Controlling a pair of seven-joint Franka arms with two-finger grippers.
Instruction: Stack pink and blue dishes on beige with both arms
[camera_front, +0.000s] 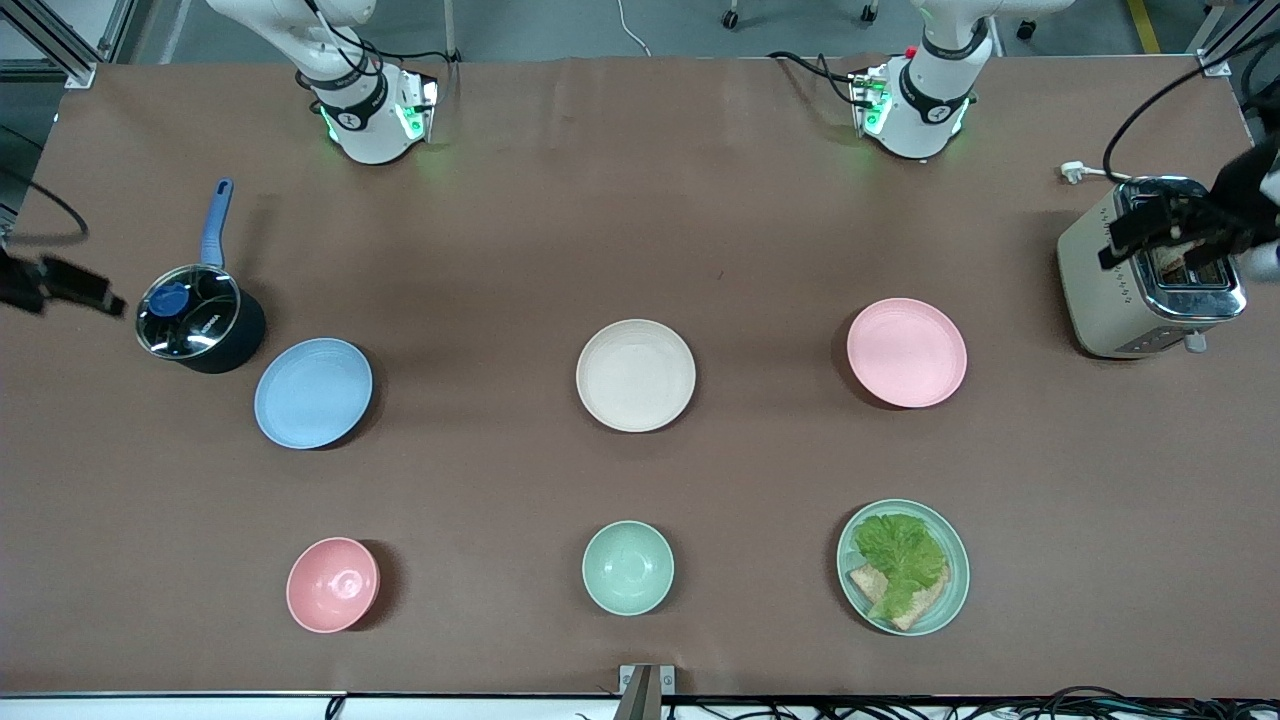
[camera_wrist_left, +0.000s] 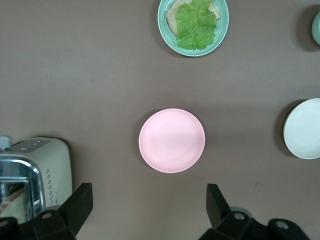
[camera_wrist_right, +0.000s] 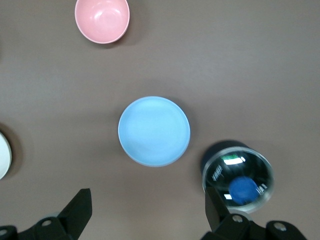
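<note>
The beige plate (camera_front: 635, 375) is lying at mid-table; the blue plate (camera_front: 313, 392) is sitting well apart from it toward the right arm's end, just beside a lidded saucepan (camera_front: 198, 318); the pink plate (camera_front: 906, 352) is sitting well apart toward the left arm's end, near a toaster (camera_front: 1148, 268). Nearer the front camera, a pink bowl (camera_front: 332, 584), a green bowl (camera_front: 627, 567) and a green plate (camera_front: 903, 567) with lettuce and bread are lining up. The left gripper (camera_wrist_left: 150, 200) is hanging over the toaster, fingers spread wide and gripping nothing; the right gripper (camera_wrist_right: 149, 202) is hanging at the table's edge beside the saucepan, likewise wide apart and holding nothing.
</note>
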